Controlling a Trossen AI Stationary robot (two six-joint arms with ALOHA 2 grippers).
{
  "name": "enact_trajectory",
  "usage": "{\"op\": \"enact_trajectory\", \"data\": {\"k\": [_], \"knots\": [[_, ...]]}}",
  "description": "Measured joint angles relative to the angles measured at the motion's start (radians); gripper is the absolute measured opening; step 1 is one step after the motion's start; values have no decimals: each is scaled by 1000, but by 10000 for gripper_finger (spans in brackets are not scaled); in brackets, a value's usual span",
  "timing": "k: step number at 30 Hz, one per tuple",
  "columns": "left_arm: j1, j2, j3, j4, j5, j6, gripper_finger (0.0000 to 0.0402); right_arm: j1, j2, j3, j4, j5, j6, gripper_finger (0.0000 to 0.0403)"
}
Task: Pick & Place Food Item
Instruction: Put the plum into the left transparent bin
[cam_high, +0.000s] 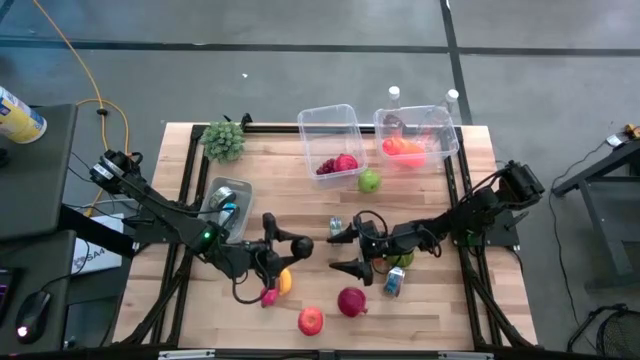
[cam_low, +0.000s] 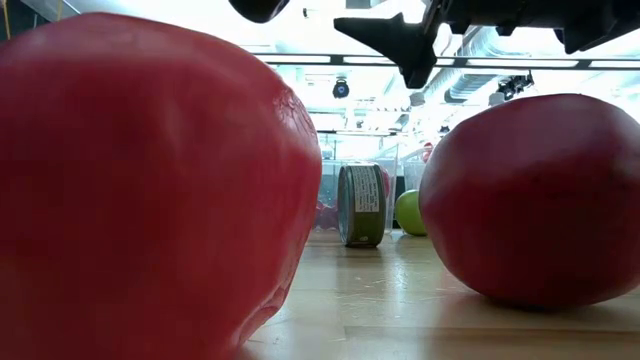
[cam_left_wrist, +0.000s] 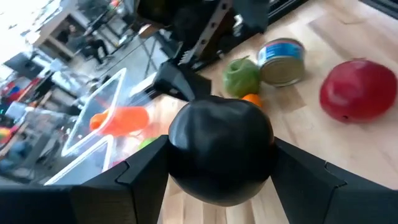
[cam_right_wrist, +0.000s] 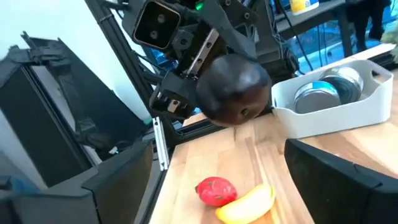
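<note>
On the table's left side sits a white tray holding cans. Just right of it, the left gripper is clamped on a dark, round fruit, probably a plum or an avocado, though its exact kind is hard to tell. It holds the fruit above the wood, over a yellow banana and a small red fruit lying side by side. Facing it from close by, the right gripper hangs with its fingers spread apart and nothing between them. Past it, at the table's far edge, stand two clear bins with produce inside.

This looks like a handover in mid-air: the dark fruit is lifted, not yet placed. Next, the right gripper would need to close in around the fruit and grip before the left lets go, then carry it to a bin.
</note>
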Motion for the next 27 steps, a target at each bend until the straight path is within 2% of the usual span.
{"op": "enact_trajectory", "data": {"k": [3, 8, 19, 27], "knots": [[4, 4, 0, 3, 56, 40, 239, -1, 0, 0, 0, -19, -1, 351], [10, 45, 0, 60, 19, 88, 239, 0, 0, 0, 10, -33, 3, 350], [46, 143, 0, 305, 30, 254, 239, 2, 0, 0, 29, -27, 23, 350], [101, 194, 0, 423, 100, 309, 239, -2, 1, 0, 63, 5, 13, 349]]}}
